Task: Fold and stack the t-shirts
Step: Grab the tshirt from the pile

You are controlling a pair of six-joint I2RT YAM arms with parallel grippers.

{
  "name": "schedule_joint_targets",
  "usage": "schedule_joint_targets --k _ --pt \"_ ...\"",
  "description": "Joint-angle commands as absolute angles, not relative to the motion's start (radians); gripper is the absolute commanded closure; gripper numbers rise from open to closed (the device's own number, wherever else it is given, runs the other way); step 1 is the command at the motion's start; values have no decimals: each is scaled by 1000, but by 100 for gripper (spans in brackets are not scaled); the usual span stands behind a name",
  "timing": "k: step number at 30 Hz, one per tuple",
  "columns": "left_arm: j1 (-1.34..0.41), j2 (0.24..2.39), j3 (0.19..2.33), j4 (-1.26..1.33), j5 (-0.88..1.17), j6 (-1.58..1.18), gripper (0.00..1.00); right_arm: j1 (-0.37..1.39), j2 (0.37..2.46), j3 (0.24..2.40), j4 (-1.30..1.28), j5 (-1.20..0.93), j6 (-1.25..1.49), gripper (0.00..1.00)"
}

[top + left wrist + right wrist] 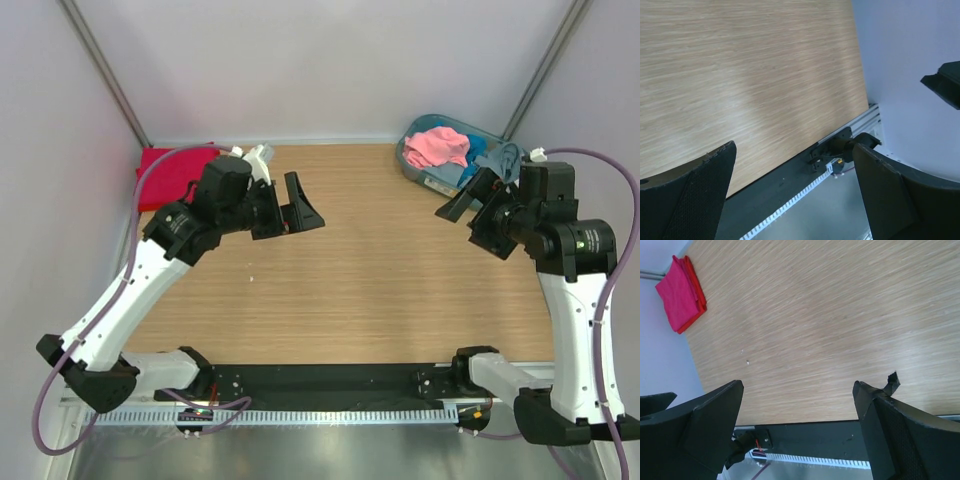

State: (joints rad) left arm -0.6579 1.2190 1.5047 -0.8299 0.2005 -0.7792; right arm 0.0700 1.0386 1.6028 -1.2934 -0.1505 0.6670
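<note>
A bright red t-shirt [175,172] lies folded flat at the table's far left corner; the right wrist view shows this red t-shirt [681,292] at its upper left. A salmon-pink t-shirt [438,147] sits crumpled in a grey bin [412,166] at the far right. My left gripper [293,214] hangs open above the table to the right of the red shirt, holding nothing. My right gripper [468,196] hangs open in front of the bin, also holding nothing. Both wrist views, with the left gripper [794,147] and the right gripper [799,385], show bare wood, a black strip and a toothed rail between the wide-apart fingers.
A blue-grey cloth [492,158] lies in the bin beside the pink shirt. White walls with metal posts close in the back and both sides. A black strip [330,380] and a white toothed rail [300,414] run along the near edge between the arm bases.
</note>
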Motion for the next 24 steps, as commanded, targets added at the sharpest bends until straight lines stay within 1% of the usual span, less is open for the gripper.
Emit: schedule_joint_targets --k 1,4,8,9,10,11,12,13,14,15,16,17,19,20,22,23,24 --pt "-650 1255 1540 -841 166 -706 0 75 1083 1621 -1238 -78 661 0" --pt "-649 1278 1557 -870 118 -716 0 74 1166 1655 -1198 -8 621 0" --pt "-627 1302 1555 -884 83 -721 0 75 1323 1698 -1120 220 563 0" --pt "-620 1305 1555 -888 78 -722 0 72 1441 1727 -1109 277 558 0" --pt "-614 1310 1557 -890 75 -726 0 71 1498 1802 -1082 378 555 0" --pt "-609 1318 1560 -893 69 -738 0 63 1567 1851 -1077 400 584 0" --pt "-598 1322 1563 -894 69 -745 0 46 1692 1911 -1072 367 581 0" --pt "-594 1328 1574 -897 72 -752 0 14 1766 2037 -1030 238 569 1" --pt "-591 1339 1580 -902 74 -756 0 12 1829 2104 -1011 200 551 1" --pt "-585 1348 1589 -922 75 -756 0 12 1888 2173 -1003 189 537 2" --pt "-583 1353 1600 -937 74 -750 0 12 2005 2295 -1005 199 538 3" --pt "-580 1364 1620 -952 69 -744 0 12 2050 2339 -996 190 538 4" --pt "-575 1365 1629 -1002 31 -721 0 -18 2138 2371 -932 163 537 8" --pt "-574 1365 1628 -1009 19 -718 0 -29 2157 2359 -907 149 540 13" --pt "-563 1350 1606 -1014 11 -721 0 -35 2177 2303 -844 153 548 18" --pt "-560 1344 1598 -1014 9 -727 0 -35 2192 2286 -829 163 549 22" --pt "-552 1335 1588 -1012 8 -732 0 -38 2198 2273 -803 173 549 23"
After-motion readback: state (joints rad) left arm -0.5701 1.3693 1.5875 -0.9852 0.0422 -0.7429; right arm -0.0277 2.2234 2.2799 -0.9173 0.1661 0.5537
